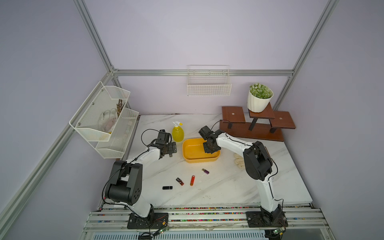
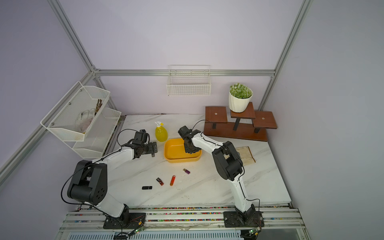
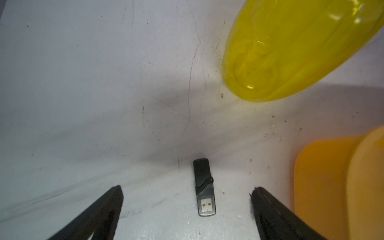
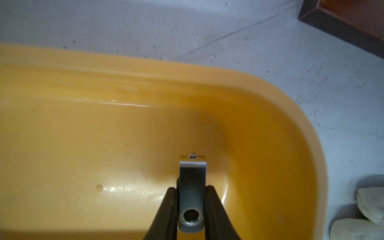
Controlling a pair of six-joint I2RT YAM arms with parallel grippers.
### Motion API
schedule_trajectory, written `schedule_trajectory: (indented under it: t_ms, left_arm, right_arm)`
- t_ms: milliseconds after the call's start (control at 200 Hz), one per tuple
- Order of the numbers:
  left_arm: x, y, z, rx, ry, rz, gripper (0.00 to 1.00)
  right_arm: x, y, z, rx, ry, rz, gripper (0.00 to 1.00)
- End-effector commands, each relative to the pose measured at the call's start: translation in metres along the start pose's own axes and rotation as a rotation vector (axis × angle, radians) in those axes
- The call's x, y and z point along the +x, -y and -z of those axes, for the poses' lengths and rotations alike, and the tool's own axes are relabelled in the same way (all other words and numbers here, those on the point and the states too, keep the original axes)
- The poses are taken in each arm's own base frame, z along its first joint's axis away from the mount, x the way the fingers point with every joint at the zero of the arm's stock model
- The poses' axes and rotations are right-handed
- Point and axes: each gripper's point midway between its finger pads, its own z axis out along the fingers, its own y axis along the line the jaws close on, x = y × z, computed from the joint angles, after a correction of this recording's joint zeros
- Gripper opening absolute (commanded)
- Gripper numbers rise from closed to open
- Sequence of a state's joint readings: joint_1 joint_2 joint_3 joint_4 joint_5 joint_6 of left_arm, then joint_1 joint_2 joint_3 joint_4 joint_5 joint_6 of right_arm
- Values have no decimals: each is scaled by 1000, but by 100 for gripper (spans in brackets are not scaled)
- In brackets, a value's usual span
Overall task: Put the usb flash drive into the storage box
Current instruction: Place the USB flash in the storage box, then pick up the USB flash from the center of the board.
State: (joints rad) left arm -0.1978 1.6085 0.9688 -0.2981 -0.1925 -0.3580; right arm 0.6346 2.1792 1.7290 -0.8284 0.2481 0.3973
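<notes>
One metal usb flash drive [image 4: 192,176], pinched by right claw [image 4: 191,187], hangs over glossy storage box [image 4: 83,135]; left claw [image 3: 187,188] gapes wide.

Smooth, glossy yellow-orange plastic for the storage box [image 4: 145,70]; matt grey metal on the usb flash drive [image 4: 192,180]; translucent shiny plastic for the spray bottle [image 3: 291,52]; scratched marble-look table [image 3: 104,83]; brown wood stand [image 1: 261,134].

Robotics lab test cell: a left arm [image 1: 143,156] and right arm [image 1: 232,143] bolted to aluminium rails [image 1: 207,216] along the near edge of a marble-look counter [image 1: 228,187], caged by aluminium framing [image 1: 166,72] and lilac panels [image 1: 187,31]. Household props dress it: a wire basket [image 1: 209,88] above the counter's far edge, a potted plant [image 1: 259,99] at its far right corner.
</notes>
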Motion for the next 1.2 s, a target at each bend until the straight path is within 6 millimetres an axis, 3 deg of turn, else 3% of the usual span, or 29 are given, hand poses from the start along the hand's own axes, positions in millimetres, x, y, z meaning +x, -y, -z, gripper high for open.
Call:
schedule_trajectory:
  t_ms: [0,105,365,500,615,730,925,1195]
  left_arm:
    - [-12,10,2,43,13,39,99]
    - [-6,12,-5,49,-20,46,97]
    - [5,13,-10,52,-57,60,93]
    - [7,14,-13,55,-67,52,94]
    - [9,15,-15,58,-84,56,93]
    - [9,17,-16,59,-99,65,90]
    - [17,16,-21,50,-142,70,79]
    - [31,14,-34,19,-220,64,71]
  right_arm:
    - [0,4,-10,22,6,7,4]
    - [1,4,-14,24,-2,8,18]
    - [4,5,-19,18,-12,1,24]
    - [5,6,-21,23,-15,5,43]
    - [2,6,-16,19,-5,-4,52]
    - [-13,6,8,-8,54,-31,53]
    - [-44,13,68,-46,195,-77,52]
    - [-62,36,129,-19,326,-98,50]
